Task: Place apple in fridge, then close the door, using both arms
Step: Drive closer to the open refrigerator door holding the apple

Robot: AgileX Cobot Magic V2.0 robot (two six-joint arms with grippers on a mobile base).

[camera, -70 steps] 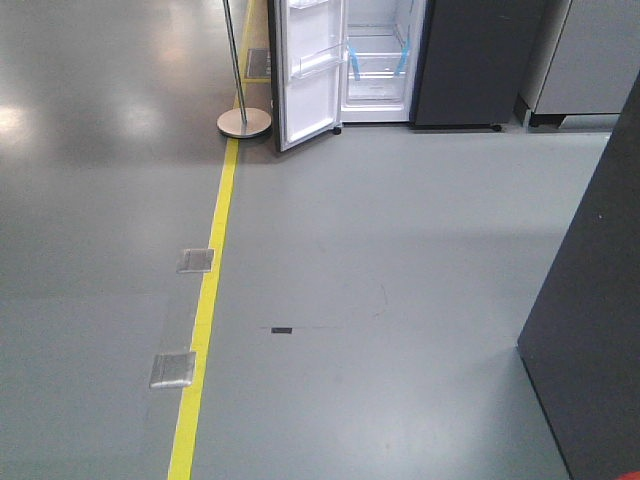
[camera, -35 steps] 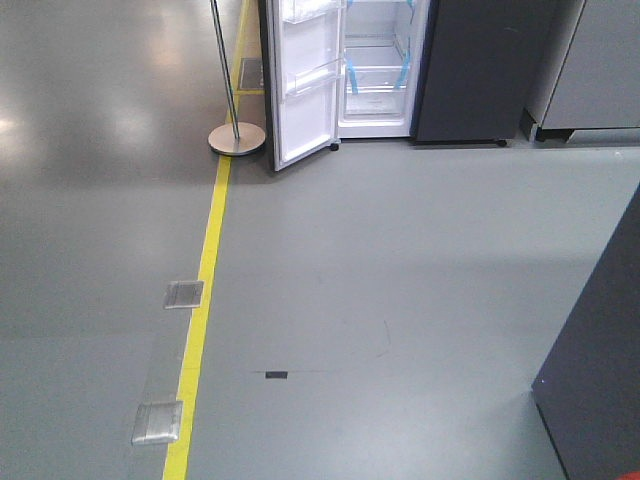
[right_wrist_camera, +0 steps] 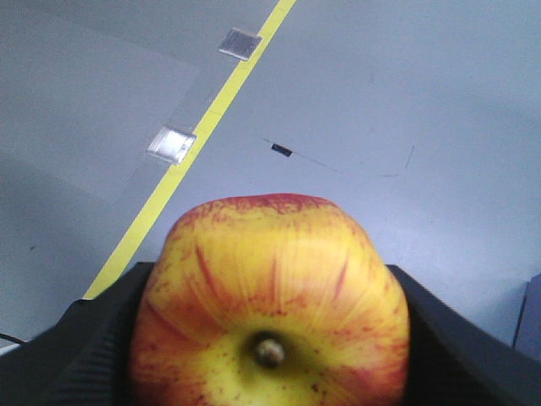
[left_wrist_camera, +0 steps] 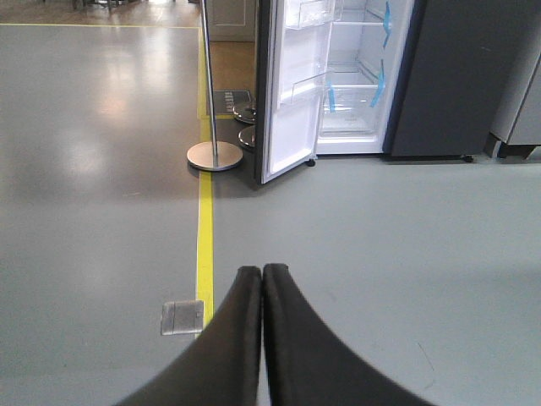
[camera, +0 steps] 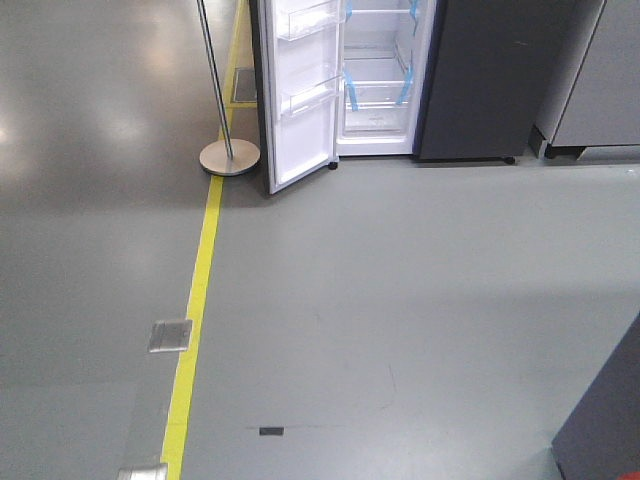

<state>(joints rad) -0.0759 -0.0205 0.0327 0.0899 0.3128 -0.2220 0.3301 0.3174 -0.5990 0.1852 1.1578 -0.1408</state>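
Observation:
A red and yellow apple [right_wrist_camera: 270, 296] fills the right wrist view, stem dimple toward the camera, with my right gripper [right_wrist_camera: 270, 338] shut on it, black fingers [right_wrist_camera: 93, 347] on both sides. My left gripper [left_wrist_camera: 262, 272] is shut with nothing in it, pointing toward the fridge. The fridge [camera: 380, 80] stands ahead, its interior white with shelves. Its door [camera: 300, 95] hangs wide open to the left, white inside with clear bins. In the left wrist view the door [left_wrist_camera: 292, 93] and the fridge [left_wrist_camera: 359, 85] lie straight ahead. Neither arm shows in the front view.
A slanted silver pole on a round base [camera: 229, 156] stands just left of the door. A yellow floor line [camera: 195, 300] runs toward it, with metal floor plates [camera: 170, 334] beside. A dark cabinet [camera: 480, 80] adjoins the fridge; another dark panel [camera: 610, 420] is at the near right.
The fridge and pole have grown larger and lower in the front view, and the floor plates slid toward me, so the base has rolled closer to the fridge.

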